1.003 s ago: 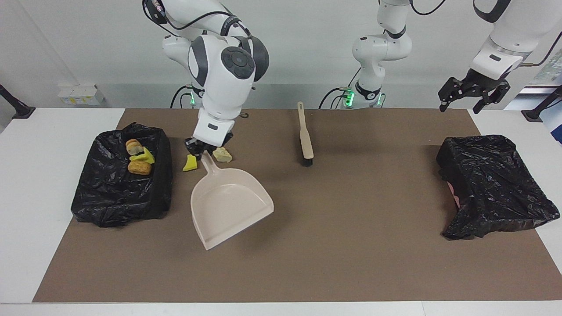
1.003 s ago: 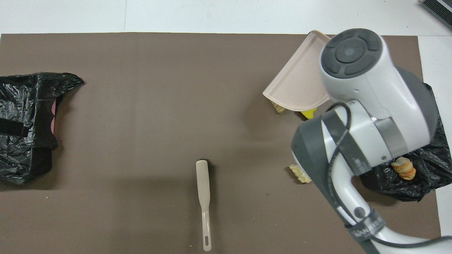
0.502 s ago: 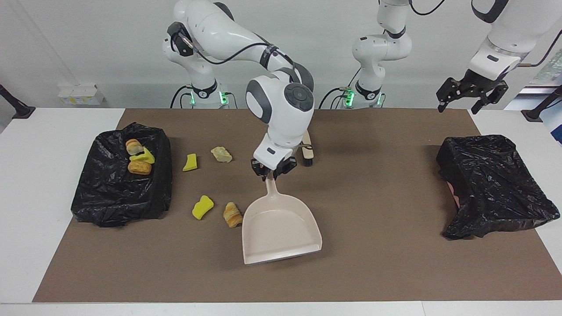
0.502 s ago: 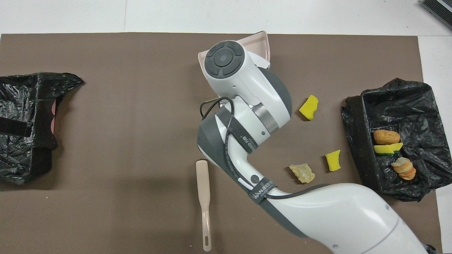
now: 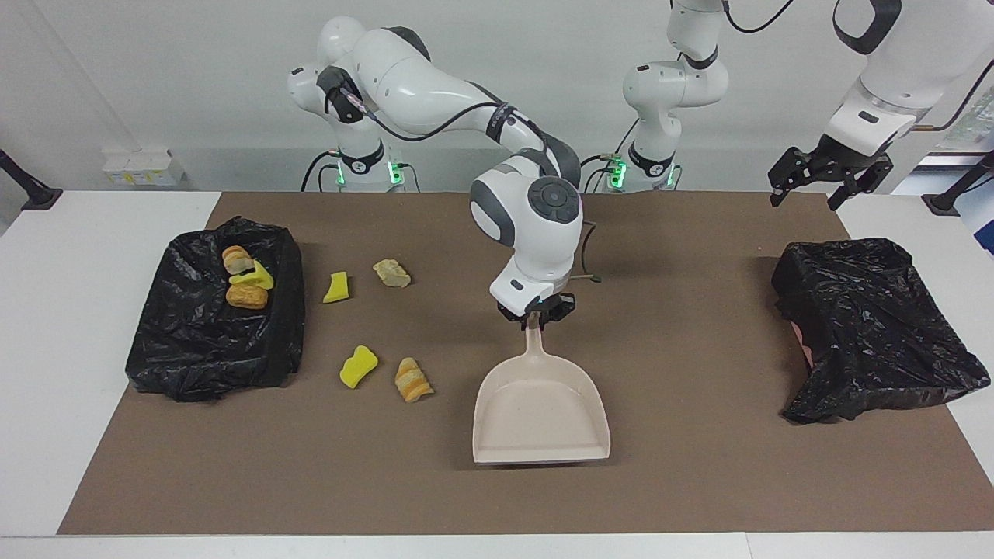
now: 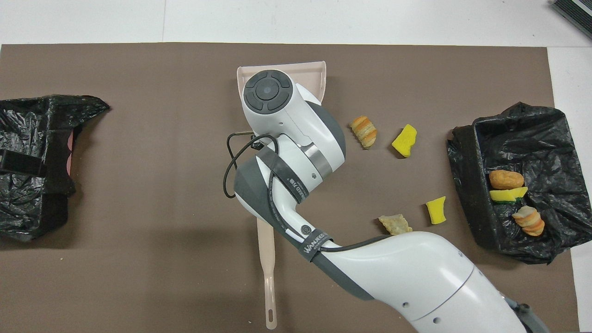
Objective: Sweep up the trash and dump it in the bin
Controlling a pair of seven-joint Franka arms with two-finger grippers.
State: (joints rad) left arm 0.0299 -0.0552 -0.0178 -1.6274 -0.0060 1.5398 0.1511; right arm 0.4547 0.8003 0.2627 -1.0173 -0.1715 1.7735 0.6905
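My right gripper (image 5: 536, 314) is shut on the handle of the beige dustpan (image 5: 541, 411), held low over the middle of the mat with its open lip pointing away from the robots. In the overhead view the arm covers most of the dustpan (image 6: 282, 70). Trash lies loose on the mat toward the right arm's end: a striped pastry (image 5: 411, 379), a yellow chunk (image 5: 358, 366), another yellow chunk (image 5: 336, 287) and a tan lump (image 5: 391, 272). The black-lined bin (image 5: 210, 365) holds three more pieces (image 5: 247, 295). My left gripper (image 5: 808, 194) hangs open in the air, waiting.
The beige brush (image 6: 267, 268) lies on the mat near the robots, its head under my right arm. A second black-bagged bin (image 5: 870, 326) sits at the left arm's end. The brown mat (image 5: 699, 481) covers most of the white table.
My right arm has carried the dustpan from beside the filled bin to the middle of the mat, uncovering the striped pastry and a yellow chunk. The left gripper barely moved.
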